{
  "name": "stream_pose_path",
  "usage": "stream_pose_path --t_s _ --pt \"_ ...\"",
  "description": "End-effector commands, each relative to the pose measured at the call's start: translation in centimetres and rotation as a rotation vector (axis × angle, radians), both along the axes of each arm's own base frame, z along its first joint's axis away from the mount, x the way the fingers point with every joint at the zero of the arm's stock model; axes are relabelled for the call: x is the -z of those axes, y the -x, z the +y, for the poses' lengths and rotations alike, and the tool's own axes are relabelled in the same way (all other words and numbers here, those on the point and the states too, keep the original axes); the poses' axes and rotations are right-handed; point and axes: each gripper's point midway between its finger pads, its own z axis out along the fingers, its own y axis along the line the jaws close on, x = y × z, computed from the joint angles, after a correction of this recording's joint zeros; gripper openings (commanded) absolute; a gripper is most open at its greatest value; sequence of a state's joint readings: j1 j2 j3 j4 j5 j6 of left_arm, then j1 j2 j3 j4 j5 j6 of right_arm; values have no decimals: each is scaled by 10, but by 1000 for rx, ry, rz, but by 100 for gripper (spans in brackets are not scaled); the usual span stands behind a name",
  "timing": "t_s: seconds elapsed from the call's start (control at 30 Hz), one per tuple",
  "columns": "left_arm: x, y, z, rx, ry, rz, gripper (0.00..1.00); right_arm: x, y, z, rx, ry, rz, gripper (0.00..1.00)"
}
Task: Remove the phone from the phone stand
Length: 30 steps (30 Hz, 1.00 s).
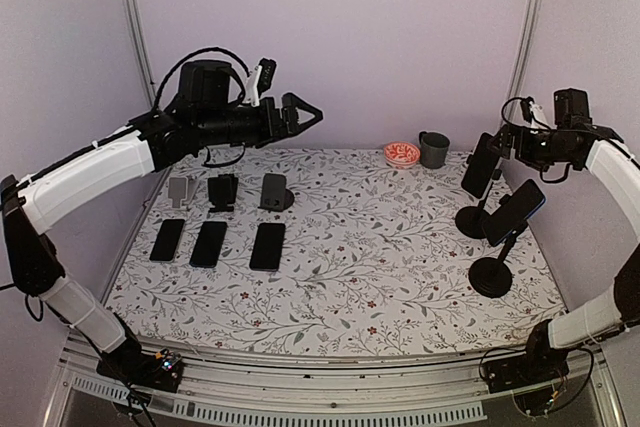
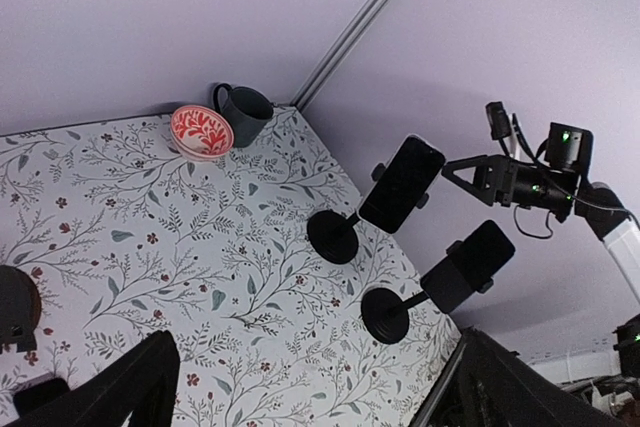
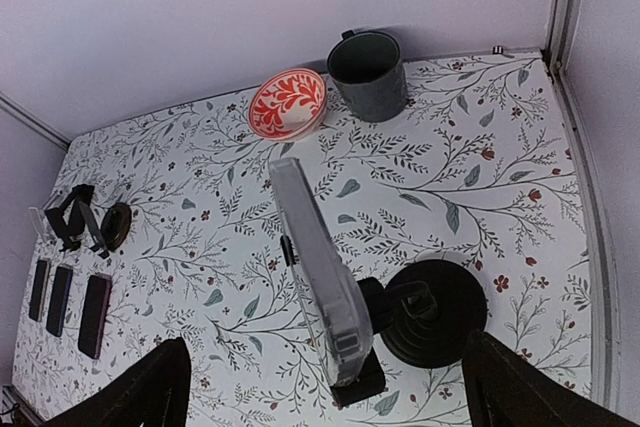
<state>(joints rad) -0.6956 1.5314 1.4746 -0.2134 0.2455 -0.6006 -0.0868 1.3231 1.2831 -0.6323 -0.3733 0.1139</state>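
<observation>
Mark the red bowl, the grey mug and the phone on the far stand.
red bowl [image 3: 288,102]: right wrist view, patterned inside.
grey mug [image 3: 370,97]: right wrist view, outer wall.
phone on the far stand [image 1: 481,169]: top view, its dark face.

Pale lilac walls close the space on three sides, and the back wall [image 1: 400,37] is plain under soft, even light. A slim metal post [image 1: 135,17] runs up the left corner, and a second post [image 1: 527,17] runs up the right. The counter [image 1: 330,345] wears a white cloth [image 1: 380,257] printed with grey-green sprigs and small red flowers. A ribbed aluminium rail [image 1: 330,375] edges its near side.
</observation>
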Motion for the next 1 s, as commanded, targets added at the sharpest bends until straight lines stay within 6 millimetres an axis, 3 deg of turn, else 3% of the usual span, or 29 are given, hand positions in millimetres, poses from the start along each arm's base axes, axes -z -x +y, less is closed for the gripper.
stream_pose_path --t_s 0.0,0.2,0.57,0.97 --pt "-16 6 -1 39 39 -14 99 -10 -13 2 -31 -25 -45 94" --pt "11 8 4 40 20 -14 99 3 -29 -1 -28 -41 -27 82" --pt "55 2 12 24 -50 37 99 1 -44 4 -70 -83 -58 46" --pt "65 -4 19 -4 -78 35 99 -8 -47 14 -131 -108 -93 5"
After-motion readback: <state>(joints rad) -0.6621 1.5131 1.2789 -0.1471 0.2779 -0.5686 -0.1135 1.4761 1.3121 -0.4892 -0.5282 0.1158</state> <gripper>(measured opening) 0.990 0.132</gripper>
